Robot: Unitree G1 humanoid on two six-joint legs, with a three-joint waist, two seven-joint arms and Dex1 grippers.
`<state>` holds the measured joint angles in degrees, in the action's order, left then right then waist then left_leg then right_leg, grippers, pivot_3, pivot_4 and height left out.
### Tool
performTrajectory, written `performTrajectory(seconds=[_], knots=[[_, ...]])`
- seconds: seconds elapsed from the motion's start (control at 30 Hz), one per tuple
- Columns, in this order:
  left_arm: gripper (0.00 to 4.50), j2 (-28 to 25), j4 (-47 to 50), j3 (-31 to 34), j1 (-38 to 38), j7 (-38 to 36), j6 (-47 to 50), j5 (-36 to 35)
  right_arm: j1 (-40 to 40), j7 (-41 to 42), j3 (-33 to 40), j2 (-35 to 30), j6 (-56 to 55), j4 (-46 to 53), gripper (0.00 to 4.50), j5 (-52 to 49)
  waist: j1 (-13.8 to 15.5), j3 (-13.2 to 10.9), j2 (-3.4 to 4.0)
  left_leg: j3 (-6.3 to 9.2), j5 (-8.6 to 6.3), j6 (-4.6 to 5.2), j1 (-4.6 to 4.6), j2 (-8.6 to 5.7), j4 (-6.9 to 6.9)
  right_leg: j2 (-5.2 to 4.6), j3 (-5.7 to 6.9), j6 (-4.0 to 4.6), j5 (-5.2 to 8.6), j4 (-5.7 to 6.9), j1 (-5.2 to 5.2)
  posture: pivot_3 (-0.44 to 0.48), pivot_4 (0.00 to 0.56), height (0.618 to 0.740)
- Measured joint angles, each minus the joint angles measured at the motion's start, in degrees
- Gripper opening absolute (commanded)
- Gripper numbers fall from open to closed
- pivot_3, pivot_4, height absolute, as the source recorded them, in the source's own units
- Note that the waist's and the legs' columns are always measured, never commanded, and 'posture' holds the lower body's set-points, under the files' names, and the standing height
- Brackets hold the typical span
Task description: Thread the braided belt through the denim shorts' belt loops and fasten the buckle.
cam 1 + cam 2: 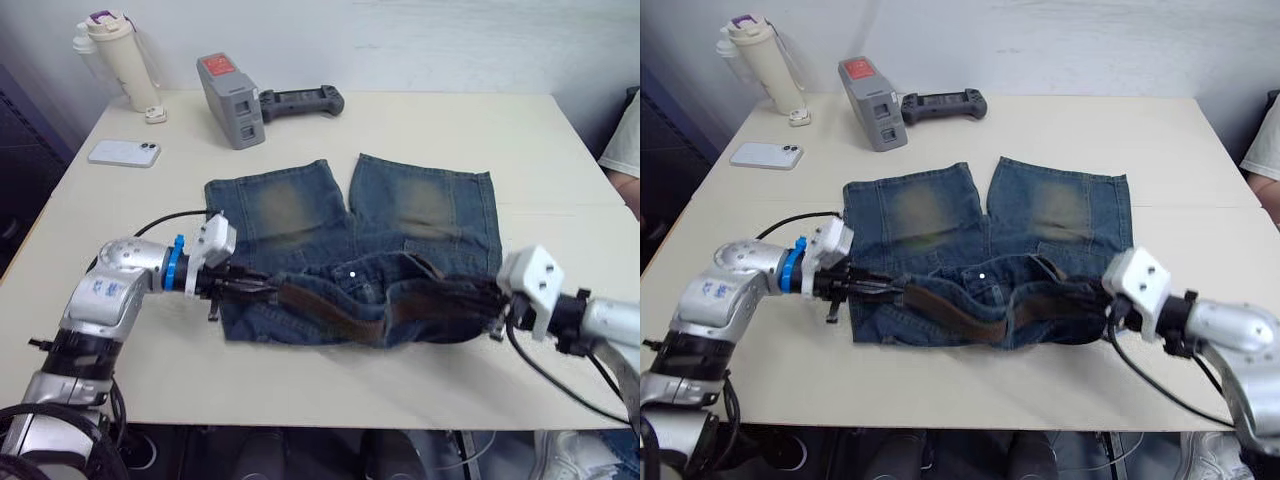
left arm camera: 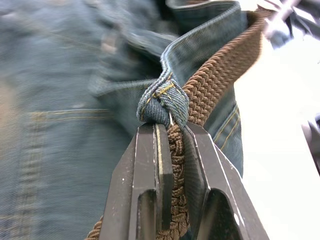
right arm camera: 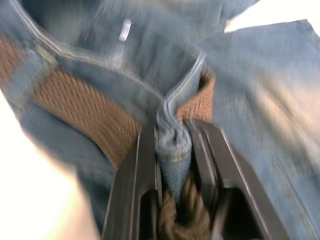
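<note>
My left gripper (image 2: 170, 145) has its jaws closed on the braided belt (image 1: 335, 318), right where the brown weave meets a belt loop (image 2: 164, 103) bunched at my fingertips. My right gripper (image 3: 172, 145) is clamped too, jaws pinching a fold of waistband denim with the belt strap caught beneath it. Both grips sit at opposite ends of the waistband, left one at the shorts' left edge, right one at the right edge, and the belt sags in a shallow curve between them along the rumpled waist. The denim shorts (image 1: 420, 210) lie partly on the pale surface (image 1: 450, 130), waistband lifted nearest me, the two legs with yellowish faded patches pointing away. Farther off stand a grey device with a red label (image 1: 230, 100), a black handheld controller (image 1: 302, 101) just beside it, a white phone (image 1: 124, 153) toward the left edge, and a cream bottle (image 1: 122, 60) at the far left corner.
</note>
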<state>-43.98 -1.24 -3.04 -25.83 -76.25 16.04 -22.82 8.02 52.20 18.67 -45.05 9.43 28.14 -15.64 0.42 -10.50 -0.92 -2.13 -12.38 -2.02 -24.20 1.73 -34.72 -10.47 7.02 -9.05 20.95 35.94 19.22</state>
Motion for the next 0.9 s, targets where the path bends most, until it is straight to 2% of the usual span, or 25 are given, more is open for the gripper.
performTrajectory(seconds=[0.17,0.23,0.3,0.4,0.5,0.63,0.67,0.7,0.73,0.77,0.9], knots=[[0.13,-2.0,4.1,4.2,9.6,-1.1,-17.2,2.7,14.0,-1.1,5.0,6.0,-29.1,-3.2,0.33,8.1,0.2,0.0,0.0,-0.06,-0.02,0.0,0.04,0.01,0.04,0.0,-0.07,0.0,0.0,-0.01,0.02,0.0,0.15,0.74],[0.13,-3.4,5.2,5.4,16.3,-3.4,-27.7,3.7,18.8,-1.4,6.0,8.1,-40.2,-5.1,0.33,10.3,0.0,0.0,0.02,-0.15,-0.03,0.01,0.15,0.02,0.11,0.0,-0.15,0.0,0.0,-0.03,0.0,0.0,0.15,0.74],[0.13,-3.4,4.9,5.3,19.8,-4.7,-34.4,4.5,20.9,-1.7,6.1,8.4,-46.6,-7.0,0.33,12.0,-0.3,0.0,0.0,-0.16,-0.03,0.01,0.16,0.04,0.0,0.0,-0.18,0.0,0.0,-0.08,0.02,0.0,0.15,0.74],[0.13,-1.9,4.1,7.2,23.7,-2.7,-45.1,5.5,24.5,-3.4,6.0,9.4,-61.5,-12.7,0.33,14.9,-0.4,0.0,-0.06,-0.17,-0.05,-0.01,0.4,0.06,0.05,0.01,-0.24,0.01,0.01,-0.11,-0.16,0.0,0.15,0.74],[0.13,-2.0,2.4,7.5,27.3,-2.6,-51.0,6.1,26.9,-4.7,5.1,9.4,-70.0,-16.8,0.33,17.1,-0.6,0.0,-0.05,-0.35,-0.24,-0.07,1.09,0.08,0.33,0.01,-0.35,0.05,0.12,-0.31,-0.72,0.0,0.15,0.74],[0.13,-2.3,-0.2,6.2,31.3,-2.1,-60.4,7.8,28.3,-7.6,3.4,9.3,-81.0,-25.1,0.33,22.1,-0.6,0.1,-0.08,-0.39,-0.27,-0.11,1.14,0.14,0.31,0.04,-0.41,0.07,0.14,-0.29,-0.71,0.0,0.15,0.74],[0.13,-2.4,-0.5,5.7,31.3,-2.0,-61.0,8.0,28.1,-8.4,3.2,9.1,-82.5,-26.6,0.83,23.1,-0.6,0.1,-0.08,-0.4,-0.27,-0.11,1.14,0.14,0.29,0.04,-0.42,0.07,0.14,-0.29,-0.72,0.0,0.15,0.74],[0.63,-2.9,-0.6,5.1,31.2,-1.7,-61.0,7.8,27.9,-9.2,2.8,8.2,-83.6,-28.2,1.34,23.6,-0.6,0.1,-0.09,-0.4,-0.29,-0.09,1.15,0.14,0.26,0.04,-0.42,0.07,0.14,-0.28,-0.74,0.0,0.15,0.74],[1.15,-3.3,-0.6,4.9,31.2,-1.5,-60.8,7.6,27.8,-9.6,2.7,7.3,-84.1,-29.4,1.65,23.8,-0.6,0.1,-0.09,-0.42,-0.32,-0.06,1.15,0.13,0.24,0.03,-0.46,0.07,0.14,-0.28,-0.74,0.0,0.15,0.74],[1.43,-4.1,-0.7,4.8,31.3,-1.5,-59.6,6.9,27.8,-10.2,2.7,5.8,-84.5,-32.0,2.11,23.9,-0.6,0.1,-0.09,-0.44,-0.37,-0.04,1.16,0.14,0.23,0.04,-0.48,0.07,0.14,-0.29,-0.74,0.0,0.15,0.74],[3.21,-5.9,-0.8,4.8,31.8,-1.8,-54.3,3.4,27.6,-13.0,3.6,2.3,-86.8,-39.8,4.07,24.7,-0.6,0.1,-0.09,-0.45,-0.4,-0.05,1.16,0.22,0.23,0.09,-0.47,0.08,0.15,-0.28,-0.73,0.0,0.15,0.74]])
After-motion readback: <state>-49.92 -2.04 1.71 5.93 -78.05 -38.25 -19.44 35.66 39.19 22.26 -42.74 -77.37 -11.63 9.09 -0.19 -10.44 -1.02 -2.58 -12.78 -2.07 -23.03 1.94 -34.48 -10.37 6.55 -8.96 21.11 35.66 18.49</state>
